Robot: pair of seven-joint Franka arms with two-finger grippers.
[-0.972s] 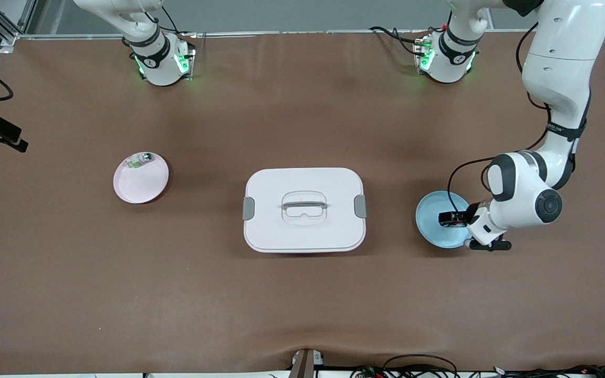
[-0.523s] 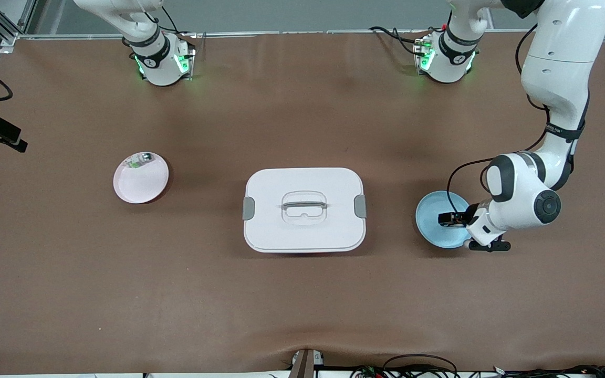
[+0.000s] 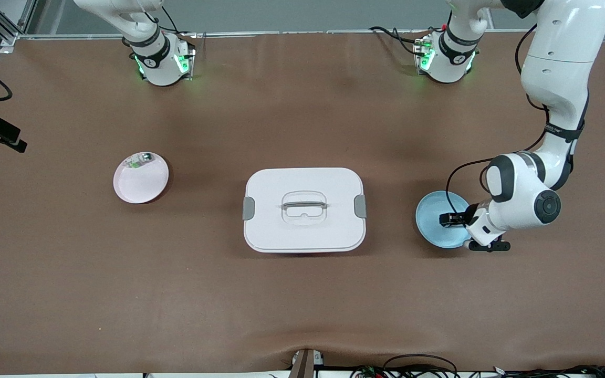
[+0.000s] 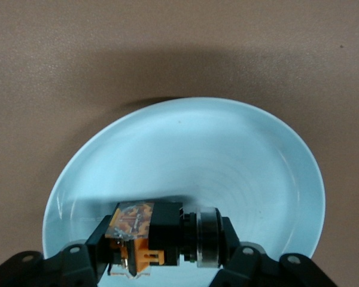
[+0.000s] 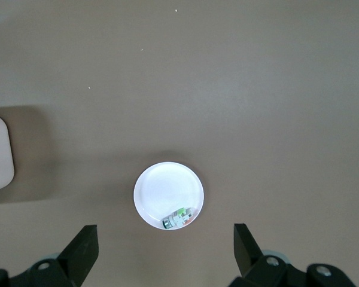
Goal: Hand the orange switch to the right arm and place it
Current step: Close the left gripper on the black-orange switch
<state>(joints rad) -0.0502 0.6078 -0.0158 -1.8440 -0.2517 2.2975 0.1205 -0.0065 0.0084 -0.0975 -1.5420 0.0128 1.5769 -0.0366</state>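
The orange switch, black with orange parts and a round end ring, lies on its side in the pale blue plate. My left gripper is down in the plate with one finger against each end of the switch, shut on it. In the front view, the left gripper and switch sit over the blue plate toward the left arm's end of the table. My right gripper is open and empty, high above the pink plate.
The pink plate holds a small clear-white part with green marks, which also shows in the right wrist view. A white lidded box with a handle stands mid-table between the two plates.
The left arm's hand has shifted very slightly over the blue plate. Nothing else has moved.
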